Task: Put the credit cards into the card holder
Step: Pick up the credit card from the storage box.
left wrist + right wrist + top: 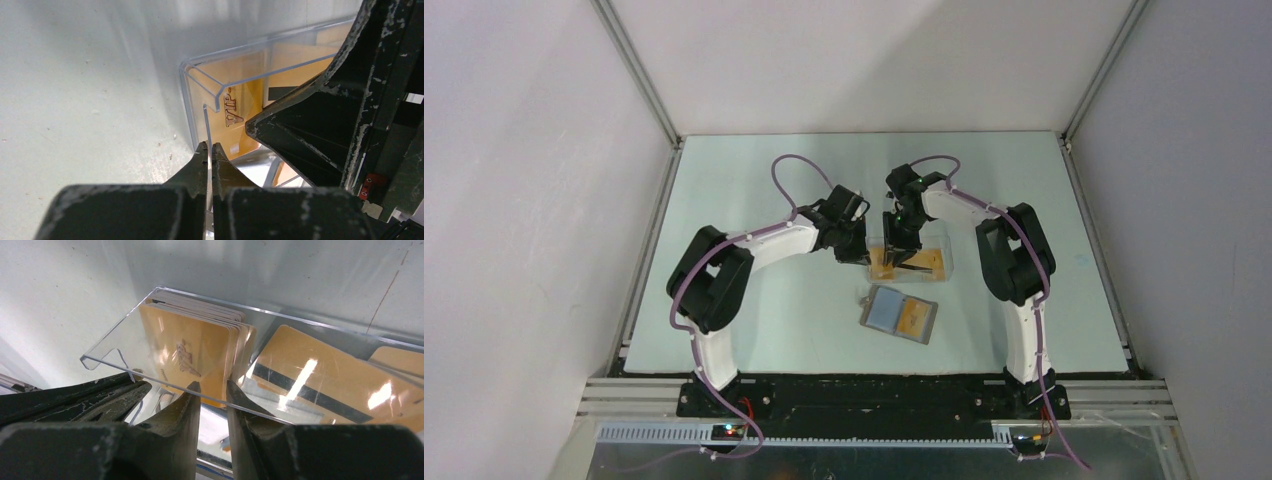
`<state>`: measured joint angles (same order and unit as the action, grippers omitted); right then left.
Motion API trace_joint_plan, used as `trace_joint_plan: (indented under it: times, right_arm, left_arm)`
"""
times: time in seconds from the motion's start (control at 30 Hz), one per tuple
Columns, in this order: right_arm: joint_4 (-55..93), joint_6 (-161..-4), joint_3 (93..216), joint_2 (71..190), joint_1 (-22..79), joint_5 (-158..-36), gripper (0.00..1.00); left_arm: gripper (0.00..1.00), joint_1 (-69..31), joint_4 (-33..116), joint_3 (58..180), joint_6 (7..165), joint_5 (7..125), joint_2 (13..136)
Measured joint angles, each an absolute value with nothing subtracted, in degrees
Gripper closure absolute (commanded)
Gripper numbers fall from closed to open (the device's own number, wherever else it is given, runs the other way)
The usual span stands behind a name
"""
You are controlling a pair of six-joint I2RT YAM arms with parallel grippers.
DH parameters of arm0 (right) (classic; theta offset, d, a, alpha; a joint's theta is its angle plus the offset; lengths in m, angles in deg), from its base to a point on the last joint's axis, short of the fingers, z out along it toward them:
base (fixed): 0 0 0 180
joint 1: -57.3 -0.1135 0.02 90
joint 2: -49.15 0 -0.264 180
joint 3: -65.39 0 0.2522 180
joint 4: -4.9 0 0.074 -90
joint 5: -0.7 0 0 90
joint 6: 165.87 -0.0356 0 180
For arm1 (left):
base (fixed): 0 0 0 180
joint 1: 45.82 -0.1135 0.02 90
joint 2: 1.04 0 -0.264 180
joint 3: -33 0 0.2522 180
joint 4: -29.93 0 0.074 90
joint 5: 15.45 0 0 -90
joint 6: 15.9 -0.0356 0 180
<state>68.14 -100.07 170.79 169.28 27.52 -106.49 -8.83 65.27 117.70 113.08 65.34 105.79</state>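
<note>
Pinches thin wall of clear box (250,46) with left gripper (210,147), fingers pressed together on it. Holds right gripper (213,390) narrowly parted at box's near wall, just before credit cards (195,347) standing stacked inside. Shows card holder (900,314) open flat on table (754,200) near box.

Pale table (754,200) carries clear box (936,262), open card holder (900,314) just beside it; contact between them unclear.
</note>
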Motion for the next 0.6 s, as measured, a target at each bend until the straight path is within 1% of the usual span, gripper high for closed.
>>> trace_joint_plan:
  times: [0.13,0.4,0.6]
  right_arm:
    - [68.1,-100.4,170.8,169.3,27.5,-106.5,0.73]
    - [68.1,-100.9,170.8,169.4,27.5,-106.7,0.72]
    - [67.6,-101.0,170.7,169.4,27.5,-107.8,0.73]
  left_arm:
    - [1.00,-8.8,65.3,117.7,113.1,65.3,105.8]
    - [1.00,-8.8,65.3,117.7,113.1,65.3,105.8]
    - [1.00,-8.8,65.3,117.7,113.1,65.4,105.8]
